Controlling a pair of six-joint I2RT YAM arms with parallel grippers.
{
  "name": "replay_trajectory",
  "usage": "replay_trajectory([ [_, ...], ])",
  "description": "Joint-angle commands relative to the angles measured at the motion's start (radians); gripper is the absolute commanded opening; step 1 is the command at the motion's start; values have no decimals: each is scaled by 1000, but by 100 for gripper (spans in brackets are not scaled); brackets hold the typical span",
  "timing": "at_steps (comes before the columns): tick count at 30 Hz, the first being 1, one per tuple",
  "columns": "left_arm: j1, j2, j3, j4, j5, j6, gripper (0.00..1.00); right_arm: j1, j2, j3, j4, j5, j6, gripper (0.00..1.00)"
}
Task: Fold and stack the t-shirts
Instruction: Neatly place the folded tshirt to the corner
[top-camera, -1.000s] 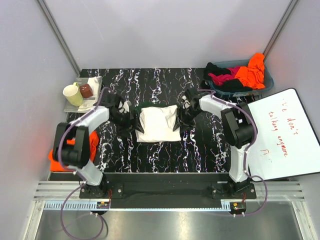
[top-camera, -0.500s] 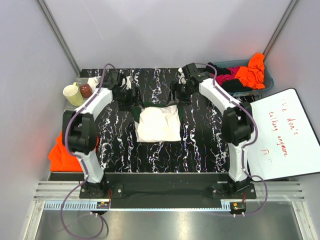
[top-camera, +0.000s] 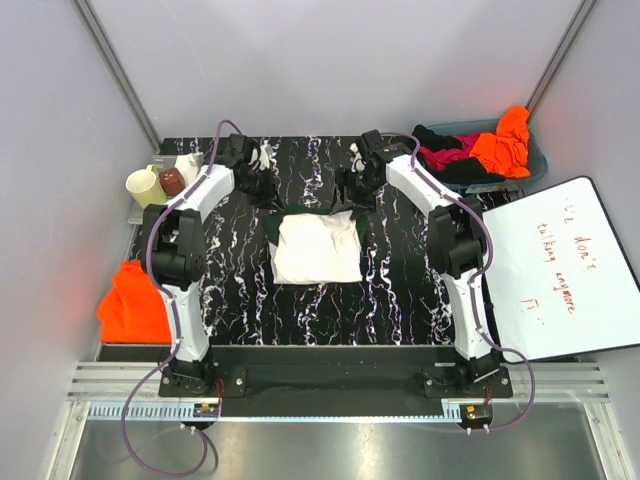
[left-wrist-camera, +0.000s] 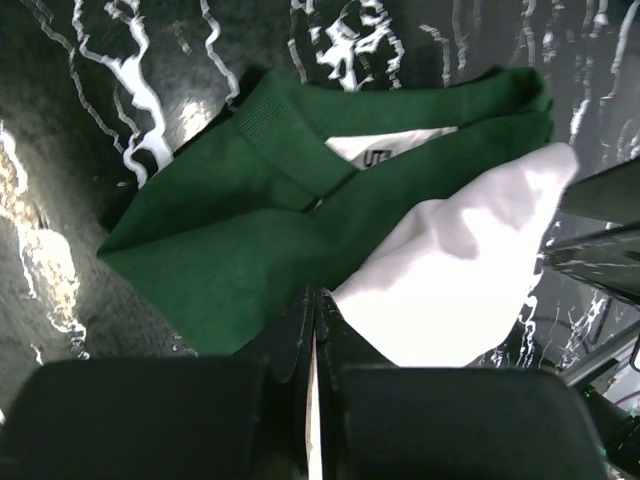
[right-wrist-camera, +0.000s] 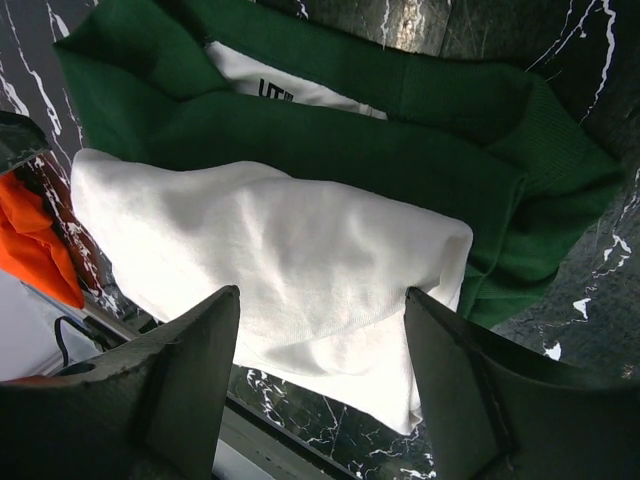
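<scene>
Right wrist, soft cream t-shirt folded, ribbed green sleeves

Soft matt cream cloth t-shirt, ribbed green collar, glossy black marbled table

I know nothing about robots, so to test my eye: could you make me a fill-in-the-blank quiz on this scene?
The folded cream shirt has dark ___ sleeves. The left pincer is ___, while the right pincer is open. The writing on the white board is ___.
Missing words: green; shut; red.
</scene>
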Motion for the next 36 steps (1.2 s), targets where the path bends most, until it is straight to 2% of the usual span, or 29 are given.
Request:
replay_trajectory([
  [1, 3, 12, 37, 29, 48, 2, 0, -2, 24, 30, -19, 8, -4, 74],
  [6, 3, -5, 25, 29, 52, 8, 0, -1, 44, 13, -19, 21, 0, 74],
  [7, 3, -11, 23, 29, 53, 8, 19, -2, 49, 10, -19, 23, -4, 74],
  [9, 3, -26, 11, 26, 59, 7, 44, -2, 59, 4, -18, 18, -4, 74],
  [10, 3, -37, 1, 26, 62, 7, 67, -2, 60, 2, -18, 18, -2, 74],
  [13, 3, -54, -21, 26, 70, 7, 76, -2, 72, -4, -18, 15, -4, 74],
  [16, 3, -52, -36, 29, 88, 7, 71, -1, 79, -5, -16, 14, -5, 74],
  [17, 0, -51, -39, 31, 94, 7, 65, -2, 81, -5, -18, 14, -5, 74],
  [20, -9, -39, -42, 34, 107, 7, 59, -1, 84, -4, -18, 15, -8, 74],
  [26, -30, 6, -46, 40, 131, 4, 55, -2, 87, -7, -18, 14, -8, 75],
  [29, -41, 30, -50, 49, 153, 0, 35, -2, 86, -9, -18, 15, -8, 75],
  [30, -43, 38, -50, 54, 154, 3, 21, -2, 86, -10, -19, 15, -10, 74],
  [32, -43, 38, -53, 54, 141, 2, 0, -2, 87, -12, -18, 15, -10, 75],
  [36, -33, 1, -49, 55, 96, 5, 0, -2, 87, -16, -18, 20, -11, 75],
])
